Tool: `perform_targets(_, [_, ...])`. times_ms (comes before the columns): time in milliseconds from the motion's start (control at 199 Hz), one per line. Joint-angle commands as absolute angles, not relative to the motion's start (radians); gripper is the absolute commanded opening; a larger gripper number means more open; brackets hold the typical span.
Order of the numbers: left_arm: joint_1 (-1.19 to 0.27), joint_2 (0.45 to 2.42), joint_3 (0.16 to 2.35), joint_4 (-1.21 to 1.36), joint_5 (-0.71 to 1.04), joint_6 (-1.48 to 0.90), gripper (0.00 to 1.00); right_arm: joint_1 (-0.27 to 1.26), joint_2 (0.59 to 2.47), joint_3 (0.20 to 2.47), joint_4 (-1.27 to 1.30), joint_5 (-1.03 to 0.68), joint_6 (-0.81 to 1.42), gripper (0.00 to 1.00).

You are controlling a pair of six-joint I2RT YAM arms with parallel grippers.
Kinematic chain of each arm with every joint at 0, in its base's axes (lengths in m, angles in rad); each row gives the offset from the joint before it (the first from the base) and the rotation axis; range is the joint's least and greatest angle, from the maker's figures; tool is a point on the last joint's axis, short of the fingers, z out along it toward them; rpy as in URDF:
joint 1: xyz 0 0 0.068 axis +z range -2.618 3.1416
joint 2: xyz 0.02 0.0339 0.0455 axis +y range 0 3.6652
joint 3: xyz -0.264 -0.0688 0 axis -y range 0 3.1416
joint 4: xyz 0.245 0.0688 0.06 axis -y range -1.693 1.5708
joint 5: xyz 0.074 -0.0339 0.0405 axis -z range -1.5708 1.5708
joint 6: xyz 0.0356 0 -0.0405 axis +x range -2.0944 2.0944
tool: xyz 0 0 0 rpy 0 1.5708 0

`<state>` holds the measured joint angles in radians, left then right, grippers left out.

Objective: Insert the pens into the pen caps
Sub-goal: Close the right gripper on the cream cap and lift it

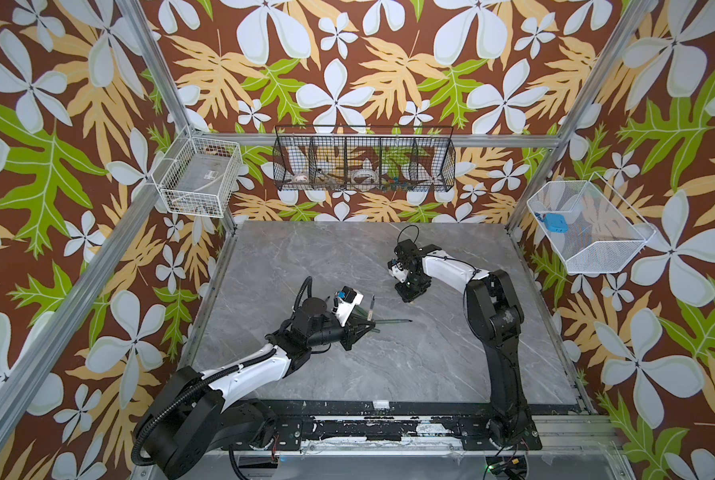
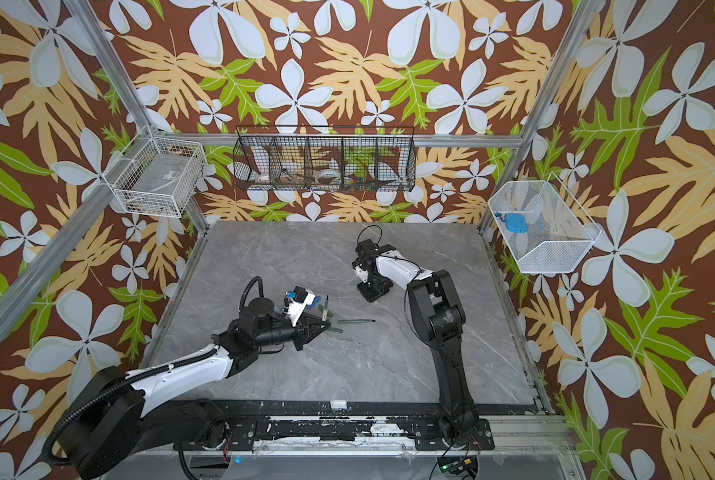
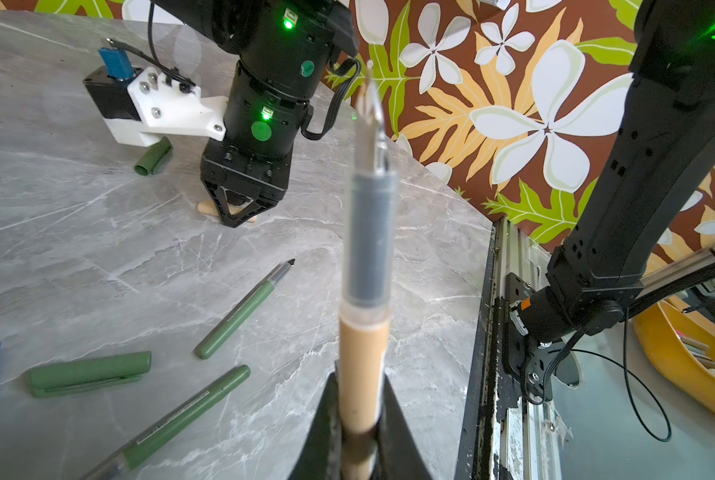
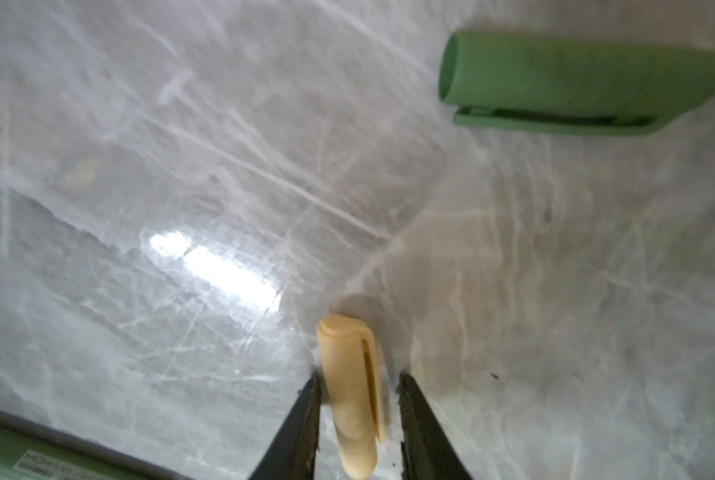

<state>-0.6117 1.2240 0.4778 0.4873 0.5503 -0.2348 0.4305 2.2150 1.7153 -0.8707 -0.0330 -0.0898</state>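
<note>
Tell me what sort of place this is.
Most likely a robot test cell in a lab: a left arm and right arm mounted at a grey marble-look tabletop, boxed in by an aluminium frame with floral printed walls and a black wire basket.

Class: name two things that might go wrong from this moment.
The right tool straddles the tan cap off-centre, so closing may roll it askew. The left tool grips the tan pen far from its tip, so the tip may wobble and miss the cap.
</note>
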Motion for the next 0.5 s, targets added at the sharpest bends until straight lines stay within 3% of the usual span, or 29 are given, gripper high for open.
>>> perform_targets(0, [-0.612, 1.219, 0.475, 0.511, 0.546, -0.231, 0.00, 0.430, 2.221, 1.697, -0.917, -0.030, -0.081, 0.30])
perform_targets(110, [-0.612, 1.214, 0.473, 0.511, 0.539, -0.231, 0.00, 0.430, 2.211, 1.683, -0.910, -0.029, -0.077, 0.30])
perform_targets(201, [-0.612, 1.210, 0.471, 0.511, 0.542, -0.228, 0.00, 0.430, 2.195, 1.671, -0.899, -0.028, -0.075, 0.21])
perform_targets(497, [-0.614, 1.192, 0.463, 0.517, 0.534, -0.227, 0.00, 0.430, 2.091, 1.581, -0.800, -0.102, -0.047, 0.18])
